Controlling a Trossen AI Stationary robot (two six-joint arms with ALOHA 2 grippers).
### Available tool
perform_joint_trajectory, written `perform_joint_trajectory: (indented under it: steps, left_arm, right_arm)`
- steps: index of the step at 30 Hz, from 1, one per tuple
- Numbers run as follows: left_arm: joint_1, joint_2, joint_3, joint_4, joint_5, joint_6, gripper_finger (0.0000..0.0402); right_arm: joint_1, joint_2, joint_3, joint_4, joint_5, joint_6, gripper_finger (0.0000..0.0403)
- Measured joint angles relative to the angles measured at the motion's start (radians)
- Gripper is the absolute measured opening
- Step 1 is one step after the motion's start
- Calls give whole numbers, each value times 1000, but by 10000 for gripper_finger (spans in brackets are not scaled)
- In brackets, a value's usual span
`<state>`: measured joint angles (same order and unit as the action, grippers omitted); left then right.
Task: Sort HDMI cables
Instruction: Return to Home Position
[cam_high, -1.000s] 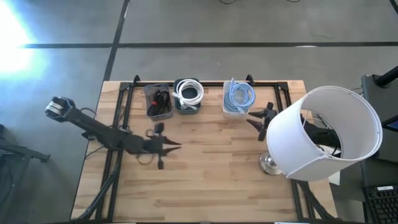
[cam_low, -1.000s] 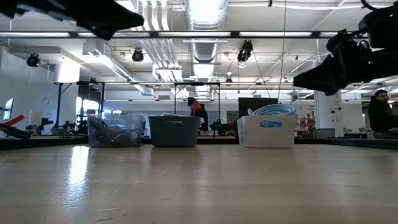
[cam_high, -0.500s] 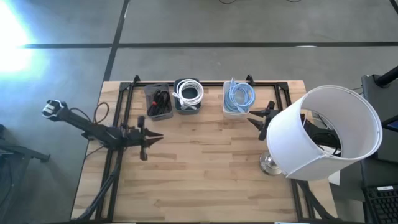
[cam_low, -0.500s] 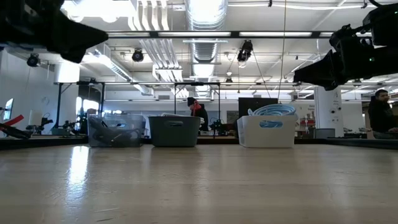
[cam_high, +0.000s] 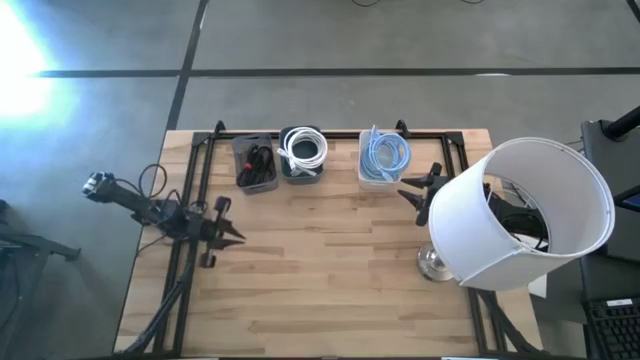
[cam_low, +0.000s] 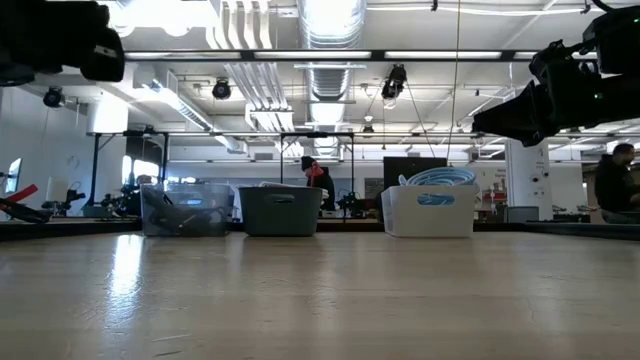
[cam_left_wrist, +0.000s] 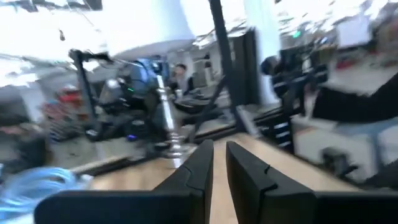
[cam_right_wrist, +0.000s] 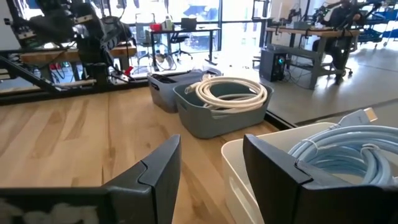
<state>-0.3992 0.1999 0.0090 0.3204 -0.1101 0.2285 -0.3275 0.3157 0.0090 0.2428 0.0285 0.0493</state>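
Note:
Three bins stand in a row at the table's far edge. A clear bin (cam_high: 256, 163) holds black HDMI cables, a dark grey bin (cam_high: 303, 152) holds a white coil (cam_right_wrist: 230, 93), and a white bin (cam_high: 384, 158) holds light blue coils (cam_right_wrist: 348, 149). My left gripper (cam_high: 232, 238) hovers shut over the table's left part, near the left edge and well short of the bins. My right gripper (cam_high: 403, 188) hangs open and empty just right of the white bin, pointing toward it; in the low view the right gripper (cam_low: 478, 126) is well above the tabletop.
A lamp with a big white shade (cam_high: 520, 215) and a metal foot (cam_high: 432, 262) stands at the table's right side and covers part of the right arm. A black frame (cam_high: 205, 150) runs along the table's far and side edges. Bare wooden tabletop (cam_high: 330, 280) lies nearer than the bins.
My left arm has drawn back from the table's middle toward its left edge, still shut and holding nothing; in the low view it has slid off to the left.

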Motion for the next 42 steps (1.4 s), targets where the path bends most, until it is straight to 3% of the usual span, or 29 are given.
perform_joint_trajectory:
  steps: [5, 9, 24, 42]
  left_arm:
    - [18, -46, 0, -35, -118, 107, 48]
    - [48, -75, -1, -41, -114, 113, 48]
    - [226, -78, -2, -231, -112, -75, 48]
    - [242, -88, -2, -279, -143, -176, 48]
  right_arm:
    - [0, 0, 0, -1, 0, 0, 169]
    - [0, 0, 0, -1, 0, 0, 169]
    - [0, 0, 0, -2, 0, 2, 169]
    - [0, 0, 0, -2, -1, 2, 169]
